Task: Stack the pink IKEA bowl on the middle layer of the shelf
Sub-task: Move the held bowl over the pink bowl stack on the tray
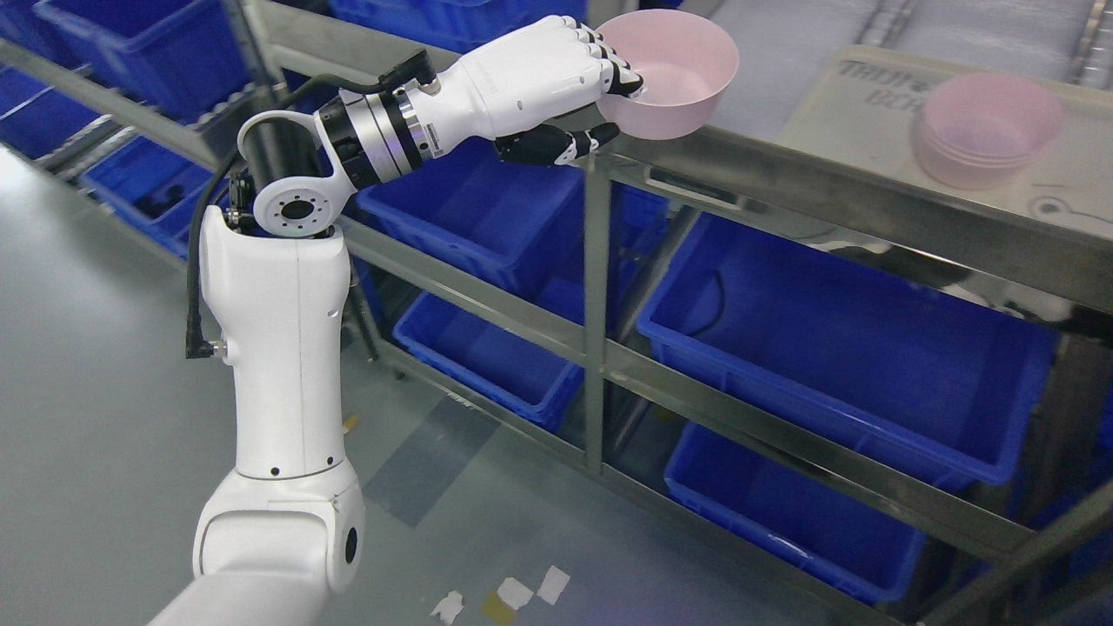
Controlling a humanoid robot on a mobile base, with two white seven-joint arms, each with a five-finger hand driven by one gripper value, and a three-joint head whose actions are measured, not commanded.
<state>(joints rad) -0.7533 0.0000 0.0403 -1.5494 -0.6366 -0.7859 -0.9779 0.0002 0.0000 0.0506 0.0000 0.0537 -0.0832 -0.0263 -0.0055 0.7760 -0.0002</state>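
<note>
A: Status?
B: My left hand (556, 87) grips the bowl (669, 74) by its rim, above the shelf's (852, 187) front edge.
A: Next?
B: I carry it to the stack (987, 130), then lower.

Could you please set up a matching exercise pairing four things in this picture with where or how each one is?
Things:
1. held bowl
2. bowl stack
3. left hand
4. blue bins

Places or states:
A. resting on the shelf surface at the right
B. sitting in the lower shelf layers
C. gripped at its rim, above the shelf edge
D. closed, fingers over a bowl's rim

Pairs: 1-C, 2-A, 3-D, 4-B
</note>
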